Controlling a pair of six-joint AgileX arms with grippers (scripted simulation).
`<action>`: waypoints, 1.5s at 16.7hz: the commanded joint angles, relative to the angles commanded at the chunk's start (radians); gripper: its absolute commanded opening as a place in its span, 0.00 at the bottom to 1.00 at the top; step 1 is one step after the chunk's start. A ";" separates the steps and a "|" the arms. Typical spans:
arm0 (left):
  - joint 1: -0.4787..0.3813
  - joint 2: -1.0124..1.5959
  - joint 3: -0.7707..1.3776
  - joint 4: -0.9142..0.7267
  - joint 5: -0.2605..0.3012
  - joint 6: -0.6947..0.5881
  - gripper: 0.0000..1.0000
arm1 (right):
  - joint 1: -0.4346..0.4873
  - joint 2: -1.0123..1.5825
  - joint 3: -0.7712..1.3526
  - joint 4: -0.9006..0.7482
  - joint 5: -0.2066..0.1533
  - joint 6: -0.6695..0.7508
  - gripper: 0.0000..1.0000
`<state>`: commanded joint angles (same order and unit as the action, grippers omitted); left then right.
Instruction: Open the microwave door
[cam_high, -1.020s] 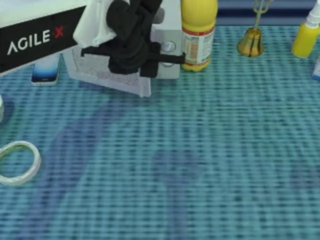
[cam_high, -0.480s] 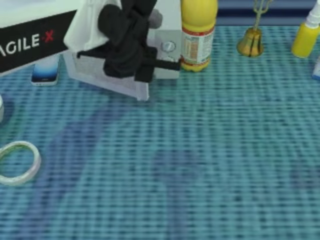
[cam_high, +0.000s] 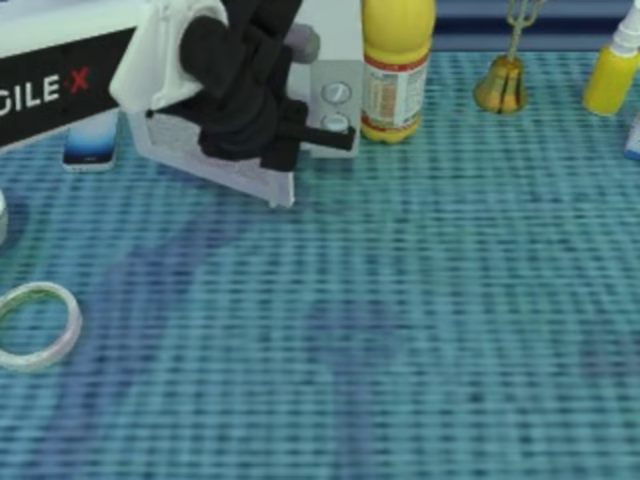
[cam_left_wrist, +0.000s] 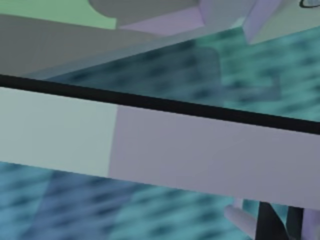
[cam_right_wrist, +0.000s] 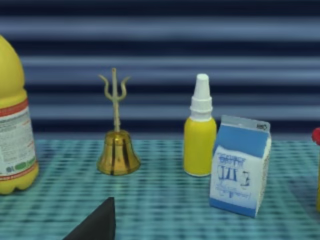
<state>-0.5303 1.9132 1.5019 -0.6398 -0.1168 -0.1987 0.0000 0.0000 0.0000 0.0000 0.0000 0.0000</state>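
Microwave (cam_high: 335, 75) located at the far edge of the table (cam_high: 400, 330), left of centre in the top view, knob panel facing the near side with two round silver knobs showing. Microwave door (cam_high: 225, 170) found partly swung out: hinge side toward the table's left, free edge standing off the front toward the near side, close below the knob panel. Long axis of the door running slantwise from far-left to near-right across the top view.

Left pincer (cam_high: 250, 125) positioned directly over the door and the cavity mouth, black wrist body covering most of the opening. Fingers hidden beneath that body in the top view; spread or pressed together cannot be told. Left wrist view filled by a pale flat band with a dark edge, judged to be the door panel (cam_left_wrist: 200, 155) seen edge-on at very close range, pale green interior beyond. Contact with the door probable but not confirmed.

Deciding relation: door's free edge lies to the near-right of the left pincer, hinge to its left. Further opening judged to require a sweep toward the near side and the table's left, arcing about the hinge. Door assessed as partly open, not fully.

Right arm absent from the top view, parked; its wrist view looks on a yellow bottle (cam_right_wrist: 12, 120), a brass bell (cam_right_wrist: 117, 150), a dropper bottle (cam_right_wrist: 200, 135) and a blue carton (cam_right_wrist: 240, 167). Left arm plainly nearer the work.

Yellow bottle standing just beside the microwave's right; risk of a knock judged slight.
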 joint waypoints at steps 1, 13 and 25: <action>0.000 0.000 0.000 0.000 0.000 0.000 0.00 | 0.000 0.000 0.000 0.000 0.000 0.000 1.00; 0.000 0.000 0.000 0.000 0.000 0.000 0.00 | 0.000 0.000 0.000 0.000 0.000 0.000 1.00; 0.011 -0.032 -0.045 0.016 0.029 0.050 0.00 | 0.000 0.000 0.000 0.000 0.000 0.000 1.00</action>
<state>-0.5196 1.8812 1.4570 -0.6239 -0.0882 -0.1487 0.0000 0.0000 0.0000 0.0000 0.0000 0.0000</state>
